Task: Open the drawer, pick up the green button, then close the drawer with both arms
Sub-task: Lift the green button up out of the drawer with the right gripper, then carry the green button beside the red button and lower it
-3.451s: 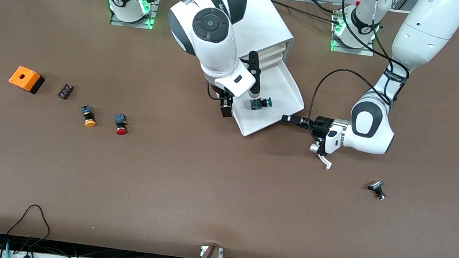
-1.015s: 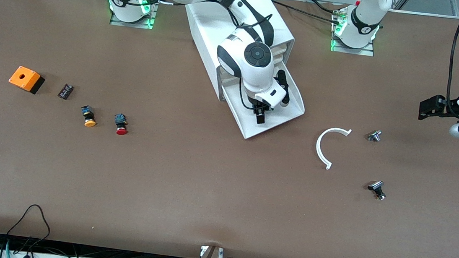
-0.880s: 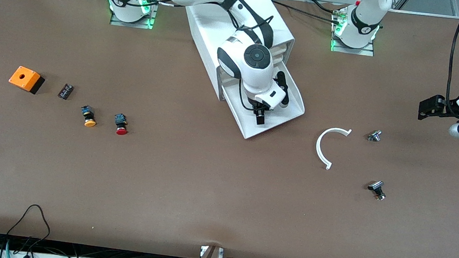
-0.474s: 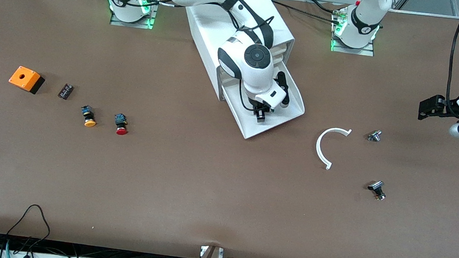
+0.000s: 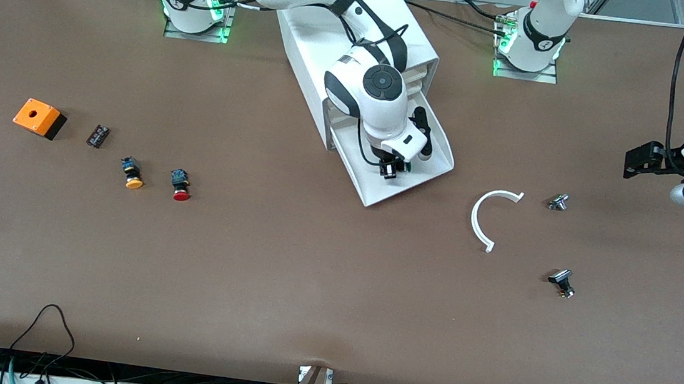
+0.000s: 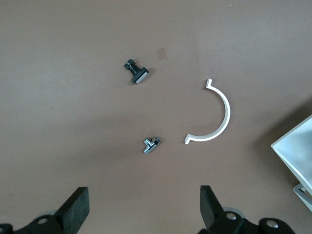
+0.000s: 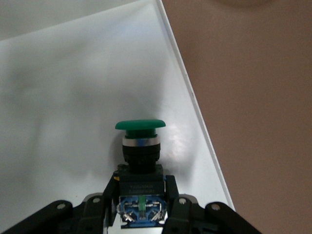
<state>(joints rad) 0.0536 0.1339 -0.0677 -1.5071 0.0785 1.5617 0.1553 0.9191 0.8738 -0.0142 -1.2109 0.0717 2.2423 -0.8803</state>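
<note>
A drawer [image 5: 373,190] of the white cabinet [image 5: 422,46] stands pulled out toward the front camera. My right gripper [image 5: 390,168] reaches down into it. In the right wrist view it [image 7: 141,187] is shut on the black-and-blue body of the green-capped button [image 7: 140,141], low over the drawer's white floor [image 7: 73,97]. In the front view the wrist hides most of the button. My left gripper [image 5: 630,163] waits open and empty over the table at the left arm's end. The left wrist view shows its fingers [image 6: 73,207] wide apart and a corner of the drawer [image 6: 297,146].
A white curved piece [image 5: 480,221] and two small metal parts [image 5: 557,202] [image 5: 561,281] lie between the drawer and my left gripper. At the right arm's end lie a red-capped button [image 5: 180,184], an orange-capped button [image 5: 132,175], a small black block [image 5: 97,135] and an orange box [image 5: 38,117].
My left arm has drawn away from the drawer front, leaving the white curved piece on the table. My right gripper has come down into the drawer and shut on the green button.
</note>
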